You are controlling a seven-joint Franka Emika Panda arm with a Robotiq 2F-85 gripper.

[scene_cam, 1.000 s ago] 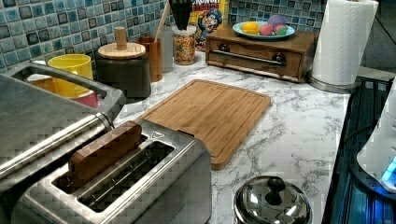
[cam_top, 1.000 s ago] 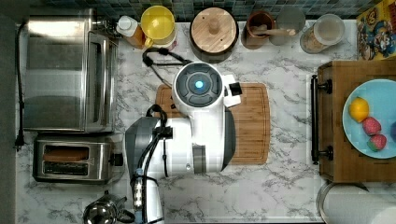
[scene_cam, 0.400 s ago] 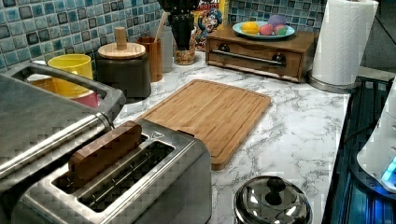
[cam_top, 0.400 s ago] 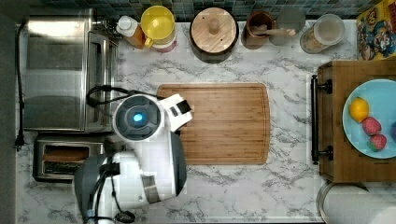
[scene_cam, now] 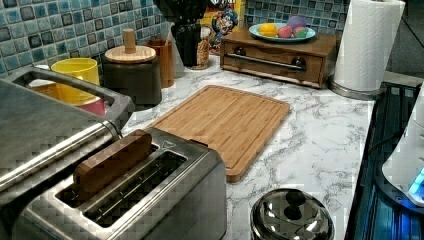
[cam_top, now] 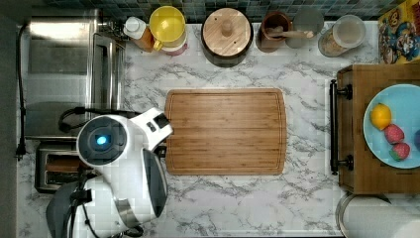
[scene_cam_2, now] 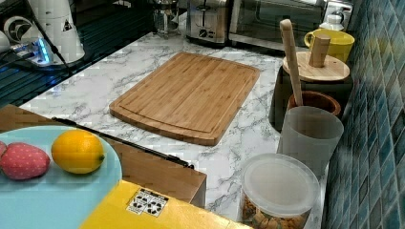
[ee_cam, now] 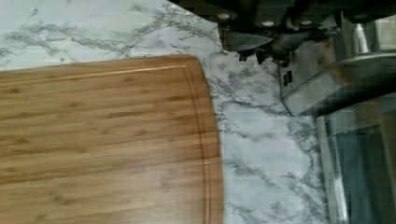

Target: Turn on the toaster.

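1. At the top view's lower left, the toaster (cam_top: 54, 166) sits on the marble desk (cam_top: 307, 208), just below the toaster oven (cam_top: 64, 74); the white arm (cam_top: 124, 168) covers its right end.
2. Left view: toaster (scene_cam: 150, 200) has a brown slice (scene_cam: 112, 160) standing in the slot nearer the toaster oven.
3. Hand (ee_cam: 271, 49) seen in the wrist view, hovering over marble beside a steel corner; cannot tell if its fingers are spread or pressed together.
4. Bamboo cutting board (cam_top: 225, 131) lies just to the top view's right of the arm.
5. Pot lid (scene_cam: 292, 215) sits near the toaster's front.
6. Blue plate of fruit (cam_top: 393, 124) on a wooden box, the top view's far right.
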